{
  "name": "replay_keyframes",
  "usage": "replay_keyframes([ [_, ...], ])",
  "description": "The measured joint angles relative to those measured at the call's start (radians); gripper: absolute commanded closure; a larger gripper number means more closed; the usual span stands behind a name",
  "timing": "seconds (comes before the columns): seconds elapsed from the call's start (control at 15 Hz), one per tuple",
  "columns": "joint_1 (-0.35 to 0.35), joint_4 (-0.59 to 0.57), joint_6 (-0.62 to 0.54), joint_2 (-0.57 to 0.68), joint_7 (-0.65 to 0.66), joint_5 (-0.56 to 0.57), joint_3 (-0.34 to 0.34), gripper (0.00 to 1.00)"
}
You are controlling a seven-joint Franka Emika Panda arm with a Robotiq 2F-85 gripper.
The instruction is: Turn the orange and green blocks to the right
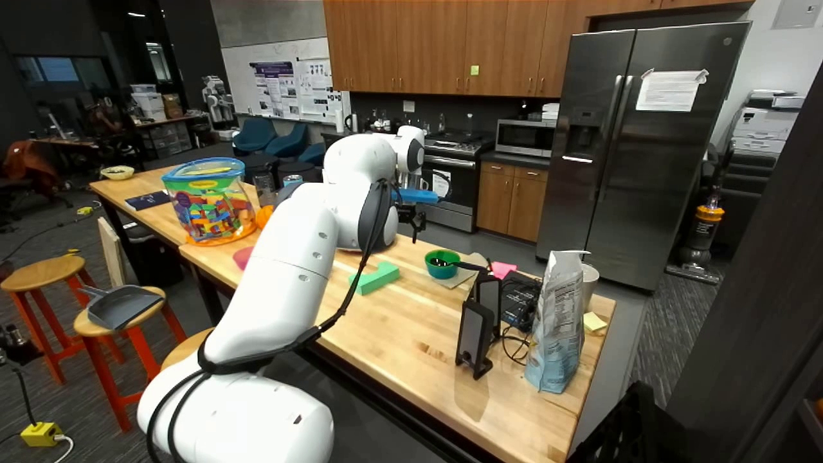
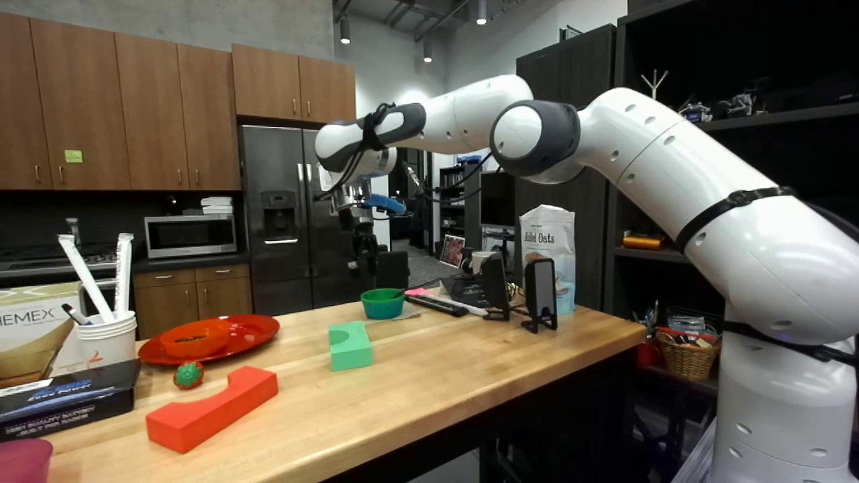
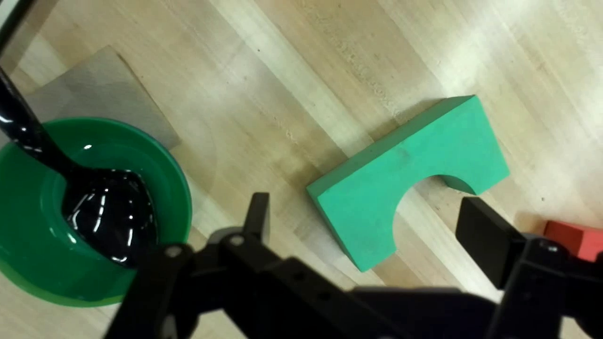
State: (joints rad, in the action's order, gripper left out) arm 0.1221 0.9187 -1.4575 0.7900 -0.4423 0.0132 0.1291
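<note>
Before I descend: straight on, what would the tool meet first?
Likely the green block, ahead of the open tool in the wrist view; depth is unclear, so possibly the tabletop beside it.

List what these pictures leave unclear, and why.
Orange-red arched block: in the wrist view, cut off by the right edge, partly behind one of the black fingers.
Magenta round-rimmed vessel: in an exterior view, cut off by the left and bottom edges.
Print on the white paper sheet on the grey metal refrigerator: too small in an exterior view.
</note>
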Motion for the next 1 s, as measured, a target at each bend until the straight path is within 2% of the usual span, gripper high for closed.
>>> replay_keyframes([
  [0.33,-0.043,0.244,-0.194,-0.071,0.002,-0.039,-0.002,0.00],
  [0.6,-0.047,0.433,-0.385,-0.098,-0.001,-0.032,-0.003,0.00],
  [0.8,-0.045,0.557,-0.427,-0.135,-0.010,-0.030,0.008,0.00],
  [1.0,-0.044,0.624,-0.434,-0.177,-0.022,-0.031,0.031,0.00],
])
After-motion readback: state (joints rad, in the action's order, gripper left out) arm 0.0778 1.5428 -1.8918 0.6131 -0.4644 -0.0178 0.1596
